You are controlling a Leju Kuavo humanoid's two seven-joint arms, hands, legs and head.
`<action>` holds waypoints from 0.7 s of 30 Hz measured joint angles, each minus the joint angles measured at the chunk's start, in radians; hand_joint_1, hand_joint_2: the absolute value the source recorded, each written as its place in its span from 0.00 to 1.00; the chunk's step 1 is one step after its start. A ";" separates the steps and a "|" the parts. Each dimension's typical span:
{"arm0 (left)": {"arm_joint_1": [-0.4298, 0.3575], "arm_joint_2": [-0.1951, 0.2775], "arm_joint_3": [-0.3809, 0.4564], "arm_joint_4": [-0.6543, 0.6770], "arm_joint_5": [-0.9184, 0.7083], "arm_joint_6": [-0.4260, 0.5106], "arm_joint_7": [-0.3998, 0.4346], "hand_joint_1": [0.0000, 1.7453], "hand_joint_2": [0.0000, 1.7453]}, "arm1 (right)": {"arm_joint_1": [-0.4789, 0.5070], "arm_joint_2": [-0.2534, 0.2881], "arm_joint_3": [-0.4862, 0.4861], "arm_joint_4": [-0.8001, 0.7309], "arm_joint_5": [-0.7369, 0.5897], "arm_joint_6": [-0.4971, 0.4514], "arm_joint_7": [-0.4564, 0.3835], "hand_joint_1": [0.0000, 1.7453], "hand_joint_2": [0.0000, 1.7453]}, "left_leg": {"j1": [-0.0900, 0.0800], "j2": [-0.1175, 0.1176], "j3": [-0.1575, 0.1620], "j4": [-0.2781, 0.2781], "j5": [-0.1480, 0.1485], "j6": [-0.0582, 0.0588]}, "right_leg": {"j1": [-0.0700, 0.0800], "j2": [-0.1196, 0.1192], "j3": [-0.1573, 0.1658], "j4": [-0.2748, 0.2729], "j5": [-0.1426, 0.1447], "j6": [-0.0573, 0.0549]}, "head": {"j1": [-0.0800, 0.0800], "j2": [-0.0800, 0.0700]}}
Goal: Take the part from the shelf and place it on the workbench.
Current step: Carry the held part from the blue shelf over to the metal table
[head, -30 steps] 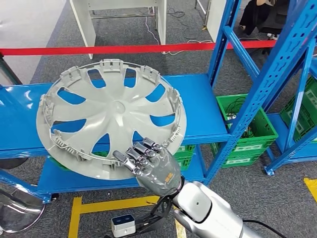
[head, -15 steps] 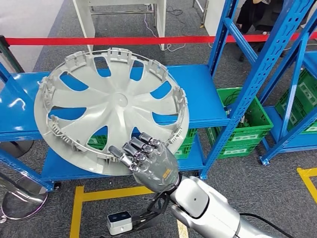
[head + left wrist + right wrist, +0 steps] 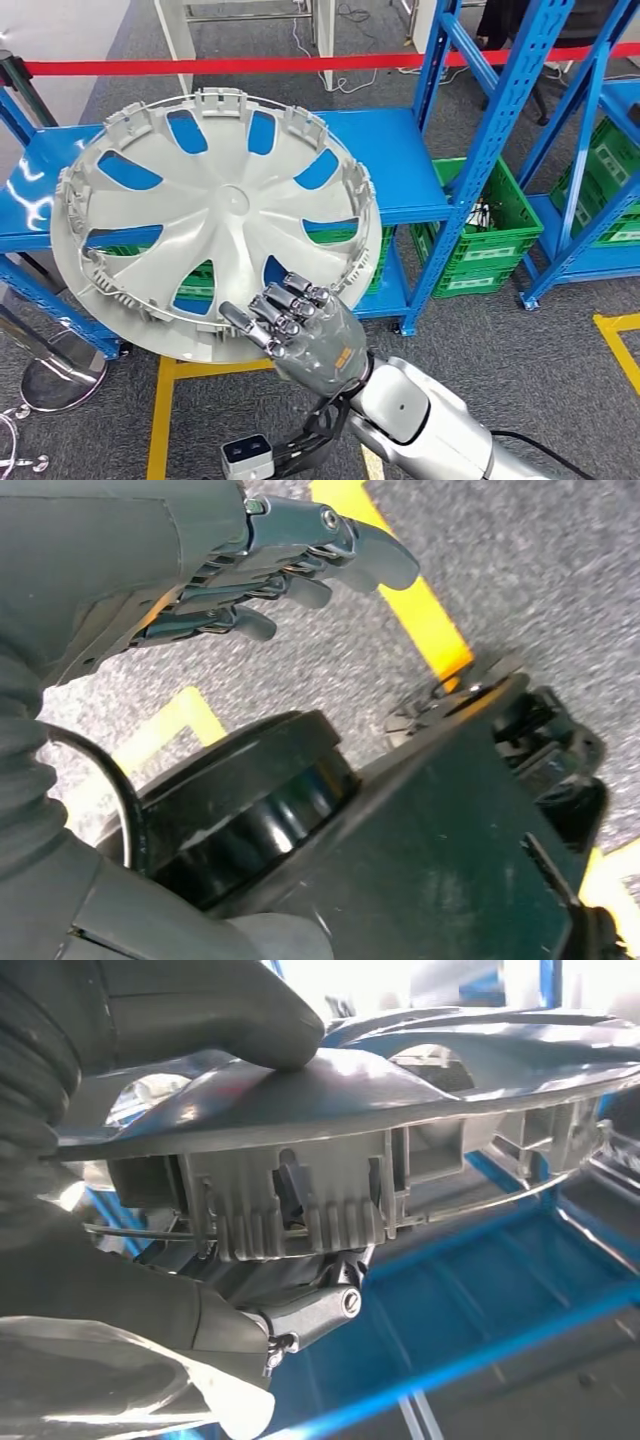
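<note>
The part is a large silver-grey wheel cover [image 3: 226, 210] with curved spokes and clips around its rim. In the head view my right hand [image 3: 309, 335] grips its near rim, holding it tilted in the air in front of the blue shelf [image 3: 400, 165]. The right wrist view shows the thumb [image 3: 226, 1020] pressing on the face of the wheel cover [image 3: 423, 1080], with fingers under the clipped rim. My left hand [image 3: 226, 570] hangs over the grey floor with its fingers loosely extended and nothing in them.
Green crates [image 3: 483, 240] sit on the low shelf level to the right, between slanted blue uprights [image 3: 490, 130]. A red tape [image 3: 226, 66] runs across behind the shelf. Yellow lines [image 3: 162, 400] and a round metal base [image 3: 53, 375] lie on the floor, and a small white device [image 3: 247, 455] is mounted on my right wrist.
The whole picture has shifted, so the camera has moved. The wheel cover stays in my right hand's grip and now sits a little further left and clear of the shelf's front edge.
</note>
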 joint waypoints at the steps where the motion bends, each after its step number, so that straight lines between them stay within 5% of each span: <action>1: 0.001 0.002 0.000 0.003 -0.001 0.002 0.005 0.00 1.00 | 0.000 -0.002 0.000 -0.004 0.000 0.000 -0.002 1.00 1.00 | 0.001 0.000 -0.006 0.019 -0.030 -0.007 | -0.003 -0.002 -0.007 -0.002 0.012 -0.006 | -0.002 0.000; 4: 0.001 0.007 0.000 0.007 -0.004 0.011 0.013 0.00 1.00 | 0.000 -0.008 0.001 -0.015 0.000 0.000 -0.013 1.00 1.00 | 0.012 0.000 -0.043 0.199 -0.178 -0.026 | -0.006 -0.005 -0.042 0.001 0.049 -0.014 | -0.009 0.000; 6: -0.001 0.008 0.000 0.007 -0.004 0.017 0.017 0.00 1.00 | 0.003 -0.016 -0.002 -0.020 0.000 0.000 -0.020 1.00 1.00 | 0.019 0.000 -0.041 0.289 -0.194 -0.035 | -0.007 -0.006 -0.079 0.010 0.073 -0.011 | -0.009 0.000; 7: -0.001 0.008 0.001 0.007 -0.004 0.019 0.020 0.00 1.00 | 0.006 -0.020 -0.004 -0.023 0.000 0.000 -0.022 1.00 1.00 | 0.022 0.000 -0.018 0.285 -0.171 -0.037 | -0.009 -0.006 -0.098 0.017 0.082 -0.008 | -0.010 0.000; 9: -0.003 0.008 0.004 0.007 -0.003 0.020 0.023 0.00 1.00 | 0.011 -0.027 -0.008 -0.030 0.000 0.000 -0.023 1.00 1.00 | 0.027 -0.001 0.072 0.176 -0.131 -0.040 | -0.011 -0.006 -0.132 0.033 0.096 0.001 | -0.010 0.000; 11: -0.006 0.007 0.006 0.007 -0.003 0.020 0.024 0.00 1.00 | 0.013 -0.033 -0.012 -0.038 0.000 -0.001 -0.023 1.00 1.00 | 0.026 -0.003 0.157 0.042 -0.144 -0.033 | -0.010 -0.005 -0.156 0.047 0.109 0.014 | -0.009 0.000; 14: -0.007 0.006 0.007 0.007 -0.003 0.019 0.025 0.00 1.00 | 0.016 -0.039 -0.017 -0.043 -0.001 -0.001 -0.024 1.00 1.00 | 0.020 -0.003 0.169 -0.012 -0.150 -0.004 | -0.012 -0.005 -0.174 0.047 0.135 0.035 | -0.009 0.000; 15: -0.006 0.006 0.007 0.007 -0.002 0.019 0.027 0.00 1.00 | 0.018 -0.043 -0.019 -0.043 0.000 -0.001 -0.025 1.00 1.00 | 0.020 -0.002 0.161 -0.014 -0.140 0.006 | -0.014 -0.004 -0.182 0.051 0.128 0.041 | -0.009 0.000; 17: -0.005 0.006 0.008 0.008 0.001 0.017 0.037 0.00 1.00 | 0.025 -0.050 -0.027 -0.045 0.000 -0.001 -0.031 1.00 1.00 | 0.021 0.002 0.138 -0.017 -0.117 0.024 | -0.017 0.000 -0.207 0.109 0.059 0.050 | -0.005 0.000; 19: -0.004 0.004 0.009 0.008 0.005 0.015 0.054 0.00 1.00 | 0.041 -0.058 -0.042 -0.048 -0.001 -0.001 -0.043 1.00 1.00 | 0.017 0.002 0.108 -0.016 -0.094 0.034 | -0.017 0.002 -0.240 0.238 -0.039 0.055 | -0.001 0.000; 21: 0.002 0.002 0.010 0.009 0.003 0.015 0.072 0.00 1.00 | 0.069 -0.066 -0.064 -0.054 -0.001 -0.001 -0.062 1.00 1.00 | 0.012 0.003 0.078 -0.015 -0.071 0.036 | -0.016 0.002 -0.246 0.332 -0.068 0.056 | -0.001 0.000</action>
